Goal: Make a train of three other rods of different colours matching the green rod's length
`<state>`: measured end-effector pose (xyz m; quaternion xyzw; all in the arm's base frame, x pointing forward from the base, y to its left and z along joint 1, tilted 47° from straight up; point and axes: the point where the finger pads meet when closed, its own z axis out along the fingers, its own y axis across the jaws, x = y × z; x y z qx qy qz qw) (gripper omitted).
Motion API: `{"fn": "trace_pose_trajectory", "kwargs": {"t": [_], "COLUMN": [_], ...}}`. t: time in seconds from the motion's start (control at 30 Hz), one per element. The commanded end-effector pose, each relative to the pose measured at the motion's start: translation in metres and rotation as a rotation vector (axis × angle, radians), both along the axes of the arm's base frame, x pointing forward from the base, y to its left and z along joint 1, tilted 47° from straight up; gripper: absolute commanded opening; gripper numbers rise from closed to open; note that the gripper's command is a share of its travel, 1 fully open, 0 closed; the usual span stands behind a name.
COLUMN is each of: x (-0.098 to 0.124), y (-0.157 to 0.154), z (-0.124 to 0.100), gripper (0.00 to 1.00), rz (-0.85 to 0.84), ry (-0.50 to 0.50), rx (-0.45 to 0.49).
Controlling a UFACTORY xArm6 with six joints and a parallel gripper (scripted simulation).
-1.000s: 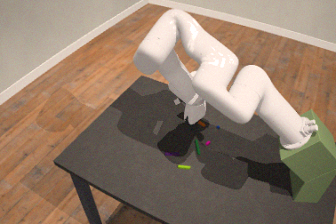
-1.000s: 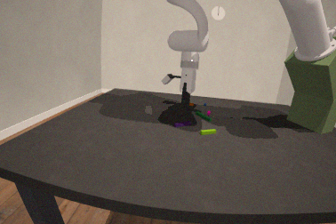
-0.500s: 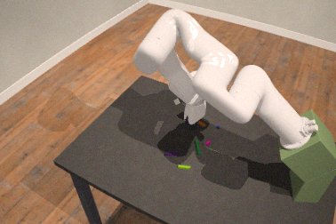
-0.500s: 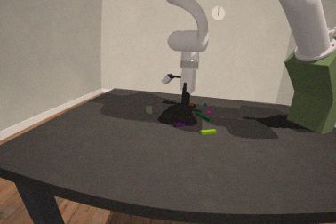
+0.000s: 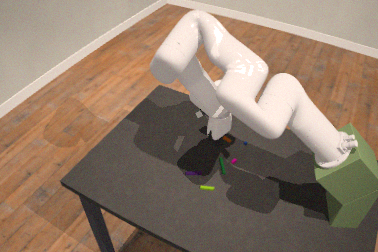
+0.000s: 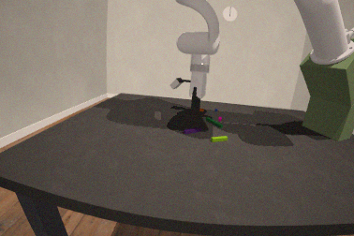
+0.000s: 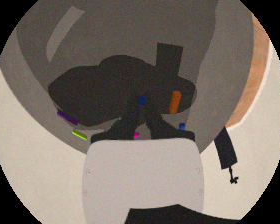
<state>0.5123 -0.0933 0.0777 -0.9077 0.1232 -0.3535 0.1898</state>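
Note:
My gripper (image 6: 196, 110) (image 7: 141, 99) is low over the table, shut on a small blue rod (image 7: 141, 99). Whether that rod touches the table cannot be told; the top and exterior views hide it. The orange rod (image 5: 227, 139) (image 6: 202, 110) (image 7: 175, 102) lies close beside the gripper. A second blue rod (image 5: 245, 143) (image 6: 215, 110) (image 7: 182, 126) lies apart. The green rod (image 5: 222, 165) (image 6: 214, 122) is mostly hidden by a finger in the wrist view. The magenta rod (image 5: 234, 161) (image 6: 220, 119) (image 7: 136, 135) lies near it. The purple rod (image 5: 193, 173) (image 6: 191, 130) (image 7: 67, 118) and lime rod (image 5: 207, 188) (image 6: 219, 139) (image 7: 79, 134) lie separately.
The dark table (image 5: 125, 168) (image 6: 140, 171) carries the rods, with the arm's shadow over several of them. The green base block (image 5: 347, 183) (image 6: 330, 101) stands at the table's right side. The table's front edge lies beyond the lime rod, away from the gripper.

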Motion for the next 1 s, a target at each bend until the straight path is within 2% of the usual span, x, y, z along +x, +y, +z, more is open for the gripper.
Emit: {"fn": "trace_pose_trajectory", "kwargs": {"t": [0.0,0.03,0.07,0.13,0.17,0.23,0.27,0.73,0.97], "x": [0.000,0.000,0.000,0.000,0.000,0.000,0.000,-0.001,-0.017], "y": [-0.001,-0.001,-0.001,-0.001,-0.001,-0.001,-0.001,-0.001,-0.007], "z": [0.001,0.001,0.001,0.001,0.001,0.001,0.001,0.002,0.017], "gripper": [0.12,0.12,0.16,0.16,0.20,0.20,0.24,0.24,0.24], "rz": [-0.001,-0.001,-0.001,-0.001,-0.001,-0.001,-0.001,-0.001,-0.001], "ry": [-0.001,-0.001,-0.001,-0.001,-0.001,-0.001,-0.001,-0.001,-0.001], "rx": [-0.001,-0.001,-0.001,-0.001,-0.001,-0.001,-0.001,-0.001,-0.001]}}
